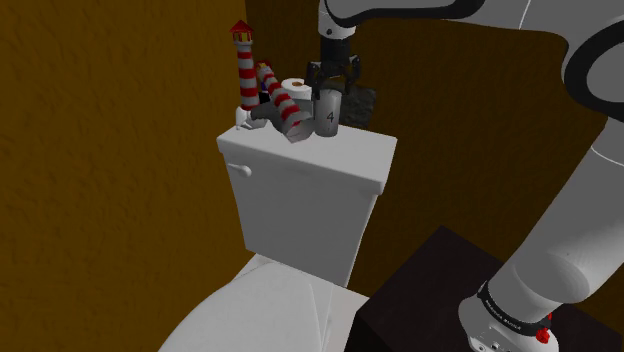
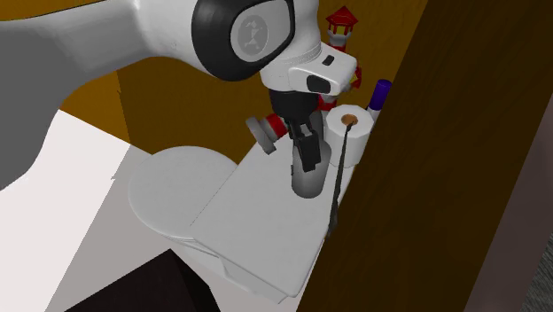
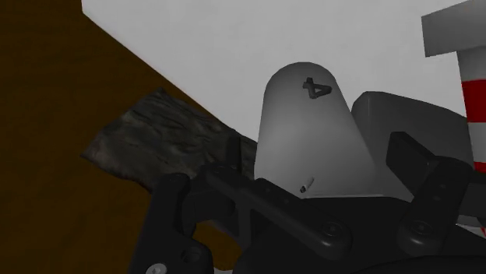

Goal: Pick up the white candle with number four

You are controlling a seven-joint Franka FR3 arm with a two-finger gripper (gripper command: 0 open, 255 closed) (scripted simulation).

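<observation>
The pincer [image 1: 331, 90] was seen open around the grey candle [image 1: 330, 118] marked with a four, its top between the fingers. The candle reached down below the pincer to the white toilet tank lid [image 1: 352, 155]; contact there could not be told. A toilet roll [image 1: 296, 89] and a red-and-white lighthouse [image 1: 244, 68] were set just beside the pincer, a dark rough lump [image 3: 148, 144] on its other side

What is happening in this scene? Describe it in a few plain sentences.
The white arm's black gripper reaches down over the toilet tank lid and has its fingers open around the top of an upright pale candle marked 4. Whether the candle has left the lid cannot be told. A red-and-white striped lighthouse and a toilet roll stand beside it on the lid.
</observation>
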